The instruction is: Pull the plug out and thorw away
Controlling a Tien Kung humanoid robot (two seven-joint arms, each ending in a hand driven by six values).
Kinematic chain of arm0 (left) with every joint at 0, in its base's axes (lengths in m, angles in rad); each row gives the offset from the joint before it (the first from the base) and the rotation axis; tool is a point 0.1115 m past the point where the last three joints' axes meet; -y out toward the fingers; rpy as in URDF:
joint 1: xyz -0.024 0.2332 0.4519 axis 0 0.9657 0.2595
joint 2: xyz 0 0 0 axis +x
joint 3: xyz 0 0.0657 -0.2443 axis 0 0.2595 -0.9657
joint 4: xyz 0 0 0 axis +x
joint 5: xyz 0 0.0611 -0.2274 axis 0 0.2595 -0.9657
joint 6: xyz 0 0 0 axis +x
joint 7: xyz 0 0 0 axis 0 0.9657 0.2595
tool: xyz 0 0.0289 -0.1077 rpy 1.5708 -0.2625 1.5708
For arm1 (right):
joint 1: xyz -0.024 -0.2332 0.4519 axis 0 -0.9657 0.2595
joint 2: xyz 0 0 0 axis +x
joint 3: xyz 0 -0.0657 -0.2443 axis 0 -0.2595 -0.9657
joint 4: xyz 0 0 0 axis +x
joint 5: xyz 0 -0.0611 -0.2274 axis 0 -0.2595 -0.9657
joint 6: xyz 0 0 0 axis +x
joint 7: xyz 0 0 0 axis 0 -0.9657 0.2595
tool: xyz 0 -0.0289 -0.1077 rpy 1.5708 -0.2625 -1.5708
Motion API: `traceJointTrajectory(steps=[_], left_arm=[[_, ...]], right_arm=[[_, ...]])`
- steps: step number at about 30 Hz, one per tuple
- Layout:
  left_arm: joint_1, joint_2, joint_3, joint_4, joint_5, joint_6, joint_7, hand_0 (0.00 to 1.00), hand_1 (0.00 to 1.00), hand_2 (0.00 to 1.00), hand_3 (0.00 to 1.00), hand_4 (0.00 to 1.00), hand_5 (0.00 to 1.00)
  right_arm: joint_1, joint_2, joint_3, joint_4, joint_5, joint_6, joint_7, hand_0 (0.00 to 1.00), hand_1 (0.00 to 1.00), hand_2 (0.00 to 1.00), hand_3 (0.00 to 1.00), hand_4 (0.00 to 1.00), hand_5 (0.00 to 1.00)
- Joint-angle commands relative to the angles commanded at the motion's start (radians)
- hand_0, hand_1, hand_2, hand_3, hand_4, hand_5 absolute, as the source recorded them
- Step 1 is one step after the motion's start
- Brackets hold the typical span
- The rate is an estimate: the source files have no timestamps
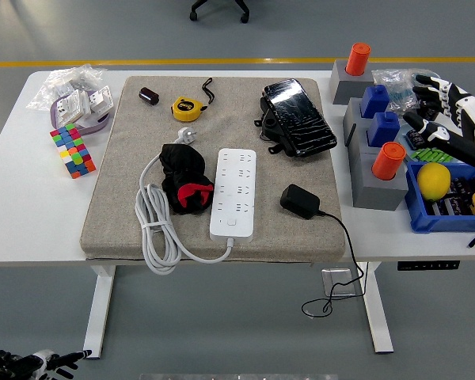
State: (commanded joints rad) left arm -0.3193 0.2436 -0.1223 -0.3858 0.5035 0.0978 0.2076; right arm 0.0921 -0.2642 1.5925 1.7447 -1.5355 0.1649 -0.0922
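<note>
A white power strip [234, 192] lies on the grey mat [127, 158], with its white cable [154, 229] coiled at the left. A black plug adapter [300, 201] lies on the mat just right of the strip, not in a socket; its thin black cord [344, 237] hangs over the table's front edge. My right hand [439, 111] is at the far right, above the blue bin [427, 218], with fingers spread and holding nothing. My left hand [32, 364] shows only at the bottom left corner, below the table.
Grey blocks [376, 186] with orange and blue pegs stand at the right. A yellow ball [433, 180] lies in the blue bin. A black pouch [297, 117], a tape measure [186, 108], a black-and-red glove [186, 180], a colour cube [73, 150] and plastic bags [71, 93] lie around.
</note>
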Motion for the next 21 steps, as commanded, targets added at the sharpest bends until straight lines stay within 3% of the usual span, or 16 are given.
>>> traceJointTrajectory(steps=[21], left_arm=[[-0.005,-0.005,0.048,-0.010,0.000,0.001,0.005,0.532,0.664,0.693,0.669,0.837,0.698]], right_arm=[[-0.013,0.008,0.055,0.031,-0.026,0.012,-0.012,0.908,0.879,0.838,0.892,0.998,0.740]])
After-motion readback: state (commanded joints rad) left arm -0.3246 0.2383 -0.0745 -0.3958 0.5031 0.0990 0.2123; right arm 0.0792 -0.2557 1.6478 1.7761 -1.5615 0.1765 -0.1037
